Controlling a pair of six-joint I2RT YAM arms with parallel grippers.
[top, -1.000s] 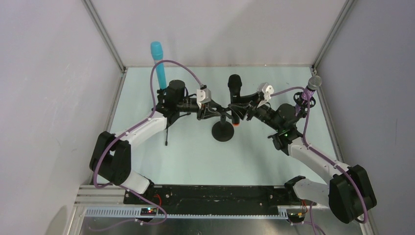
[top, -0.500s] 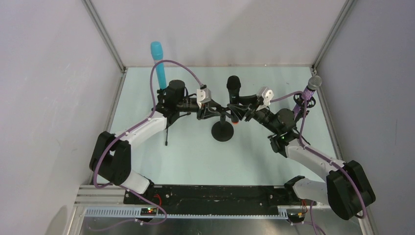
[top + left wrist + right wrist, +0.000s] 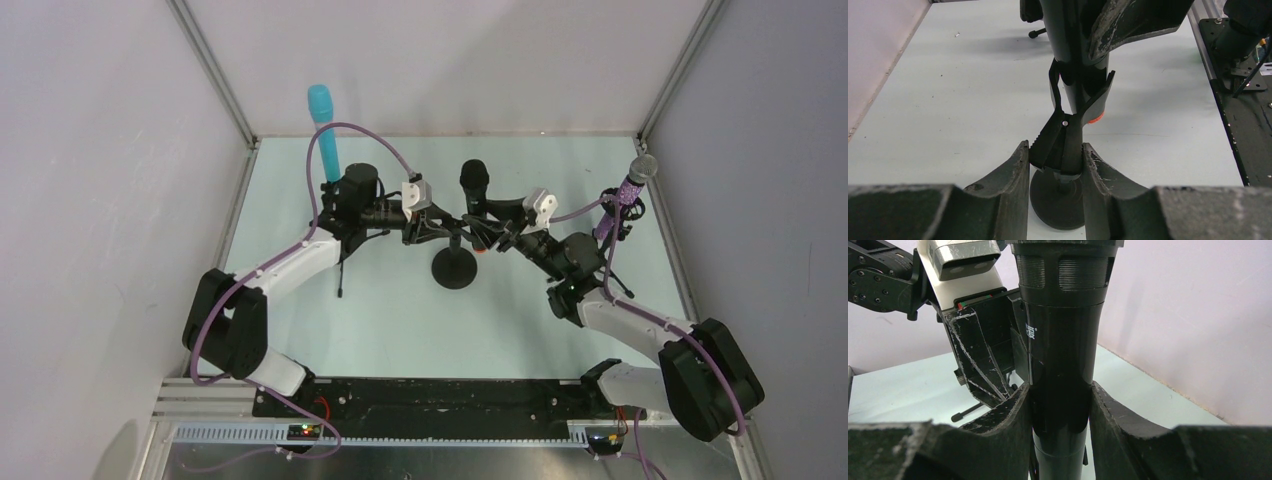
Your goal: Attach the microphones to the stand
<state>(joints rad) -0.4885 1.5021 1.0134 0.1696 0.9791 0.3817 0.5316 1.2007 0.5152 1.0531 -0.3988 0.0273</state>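
Within the right gripper (image 3: 1060, 407), the black microphone (image 3: 1062, 340) bears illegible white print (image 3: 1028, 331).

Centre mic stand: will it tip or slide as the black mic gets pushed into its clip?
Likely tippy alone: its round base is small. The left tool clamps the clip, which should steady it. The base may slide on the smooth table.

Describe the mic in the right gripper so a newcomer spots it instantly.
At the middle of the pale green table, above the round-base stand, the black microphone stands upright in the right gripper. Unlike the cyan mic to its left and the purple mic to its right, it is black with an orange end.
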